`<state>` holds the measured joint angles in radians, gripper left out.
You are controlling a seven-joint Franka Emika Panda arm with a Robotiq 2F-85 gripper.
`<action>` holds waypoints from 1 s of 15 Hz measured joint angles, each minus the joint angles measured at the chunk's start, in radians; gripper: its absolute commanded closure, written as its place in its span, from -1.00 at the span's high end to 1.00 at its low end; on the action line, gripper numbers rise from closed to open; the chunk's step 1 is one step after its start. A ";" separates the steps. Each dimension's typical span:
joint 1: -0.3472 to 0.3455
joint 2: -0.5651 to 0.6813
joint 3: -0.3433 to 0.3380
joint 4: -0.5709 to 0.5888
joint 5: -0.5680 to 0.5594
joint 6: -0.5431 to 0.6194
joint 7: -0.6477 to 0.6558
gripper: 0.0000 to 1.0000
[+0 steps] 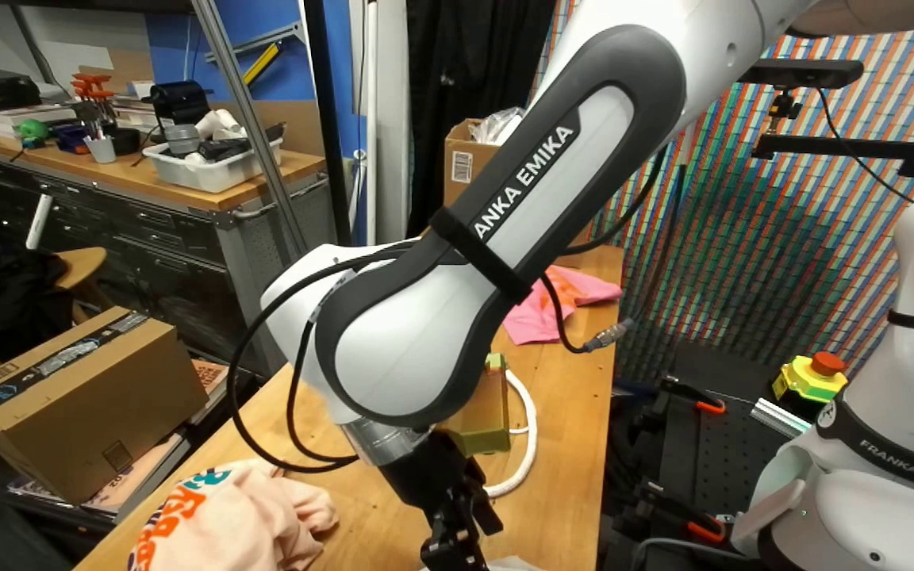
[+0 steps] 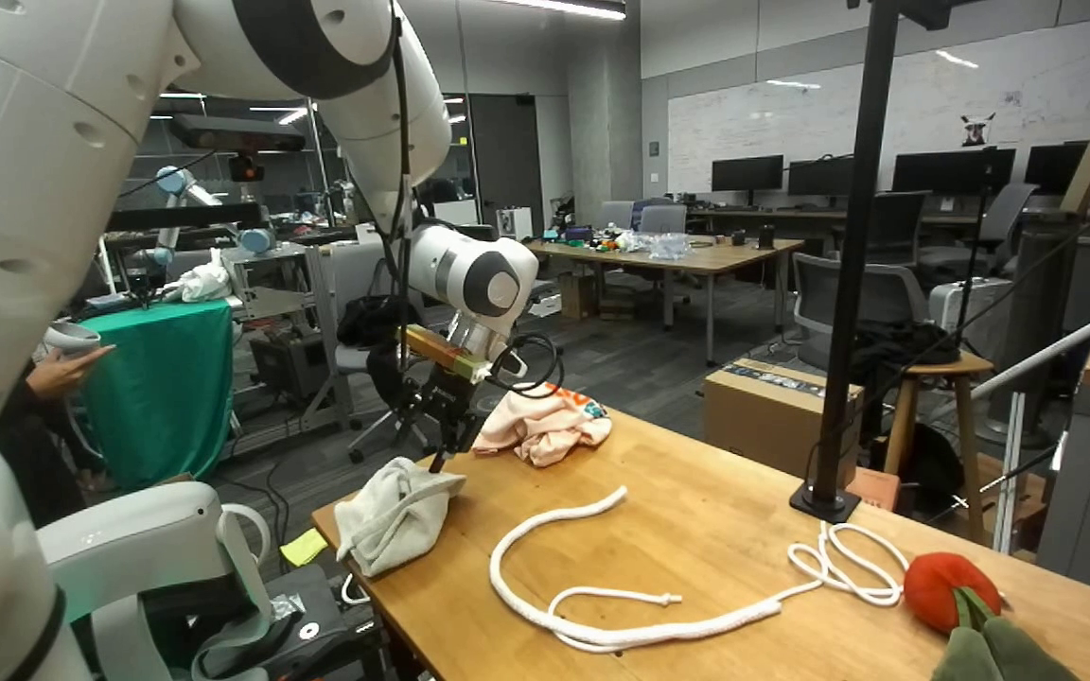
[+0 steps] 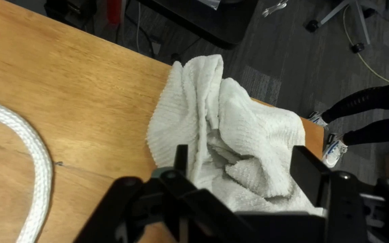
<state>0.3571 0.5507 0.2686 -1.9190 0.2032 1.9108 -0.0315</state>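
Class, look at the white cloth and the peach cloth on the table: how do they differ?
Look: the white cloth shows no print, while the peach cloth bears coloured lettering.
Place: the white cloth lies beneath the open gripper, while the peach cloth lies apart from it.
Shared: both lie crumpled on the wooden table.

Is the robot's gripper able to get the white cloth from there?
Probably yes: the gripper is open, and the wrist view shows the cloth between its spread fingers, with nothing seen in the way.
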 measured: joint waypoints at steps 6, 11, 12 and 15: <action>-0.001 -0.001 -0.068 -0.022 -0.099 0.180 0.091 1.00; 0.005 0.000 -0.119 -0.093 -0.178 0.454 0.232 1.00; 0.011 0.000 -0.131 -0.107 -0.201 0.495 0.264 1.00; 0.033 0.001 -0.166 -0.143 -0.261 0.574 0.354 1.00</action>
<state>0.3897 0.5521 0.1023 -2.0621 -0.0576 2.4848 0.3227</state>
